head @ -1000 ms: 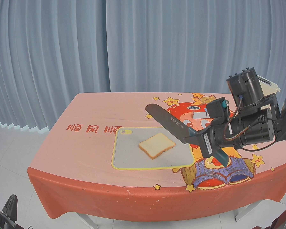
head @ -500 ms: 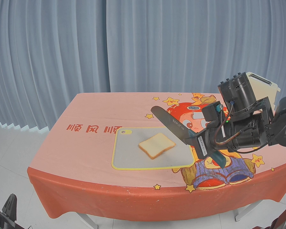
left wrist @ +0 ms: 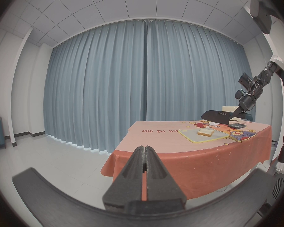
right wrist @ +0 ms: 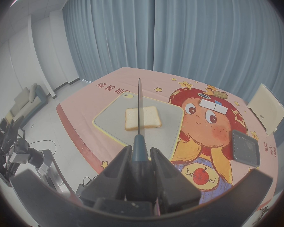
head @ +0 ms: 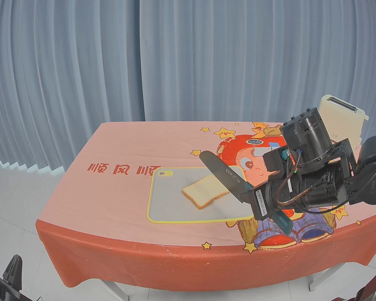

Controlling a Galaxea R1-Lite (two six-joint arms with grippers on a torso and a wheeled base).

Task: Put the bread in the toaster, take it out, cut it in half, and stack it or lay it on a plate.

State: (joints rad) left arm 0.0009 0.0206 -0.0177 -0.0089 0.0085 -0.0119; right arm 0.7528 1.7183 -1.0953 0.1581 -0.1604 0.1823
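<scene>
A slice of bread (head: pixel 202 190) (right wrist: pixel 143 118) lies flat on the grey cutting board (head: pixel 171 199) (right wrist: pixel 113 120) with a yellow rim. My right gripper (head: pixel 265 199) (right wrist: pixel 139 161) is shut on the teal handle of a dark knife (head: pixel 223 171) (right wrist: pixel 139 106). The blade hangs in the air over the bread's right side, edge down, lined up across the slice's middle in the right wrist view. The cream toaster (head: pixel 342 120) (right wrist: pixel 267 109) stands at the table's back right. A dark square plate (right wrist: pixel 245 147) lies right of the board. My left gripper (left wrist: pixel 144 171) is shut, low and far left of the table.
The table (head: pixel 113 197) wears an orange cloth with a cartoon print. Blue curtains (head: pixel 154 47) hang close behind it. The cloth left of the board is bare.
My right arm has carried the knife down and to the left, bringing the blade from beside the board to over the bread. The toaster behind the arm has come further into sight.
</scene>
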